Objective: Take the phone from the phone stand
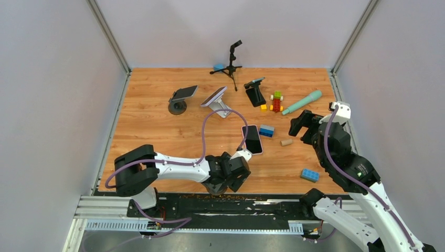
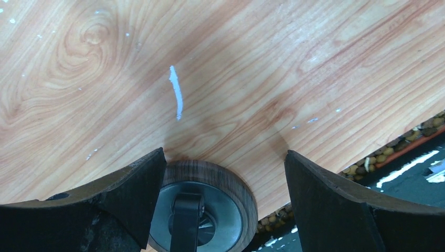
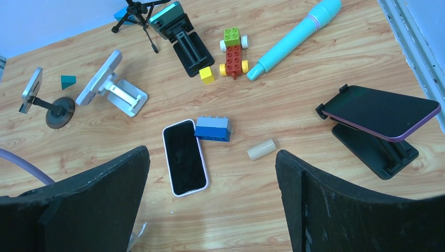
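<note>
- Table: wood-grain top, smooth with a faint sheen; a white scuff at upper centre of the left wrist view.
- Flat phone, centre of the right wrist view: glossy black glass, smooth pale case.
- Tilted phone, right of that view: glossy dark face; its stand is matt black plastic.
- Round base, bottom centre of the left wrist view: wood-look rim, brushed metal disc.
- Blue brick: shiny plastic.
- Small cylinder: matt, cork-like.
</note>
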